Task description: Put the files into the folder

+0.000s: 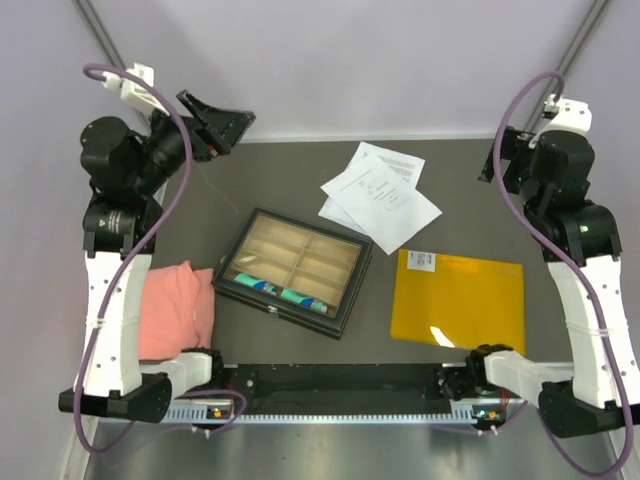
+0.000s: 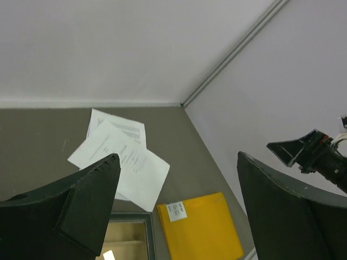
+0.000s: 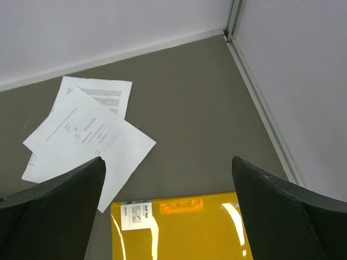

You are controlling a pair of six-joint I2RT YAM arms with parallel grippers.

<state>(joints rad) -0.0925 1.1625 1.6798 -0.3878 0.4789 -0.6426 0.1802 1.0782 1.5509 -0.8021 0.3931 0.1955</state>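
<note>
Nothing is done yet: your files (image 1: 380, 195) lie loose on the table (image 1: 300, 170) at eleven o'clock of the folder (image 1: 460, 300), with left gripper (image 2: 176, 162) and right gripper (image 3: 168, 162) both spread wide and empty.

Files (image 1: 380, 195) at the back of the table (image 1: 470, 190), folder (image 1: 460, 300) just before them, compartment box (image 1: 293, 270) left of both, cloth (image 1: 175, 310) far left.

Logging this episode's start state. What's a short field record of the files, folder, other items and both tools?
folder: yellow, flat on table, right of black box
files: white sheets overlapping, outside folder, beyond it
black box: mid-table, compartments visible
pink cloth: left of black box
left tool: open, raised, empty
right tool: open, raised, empty
</note>
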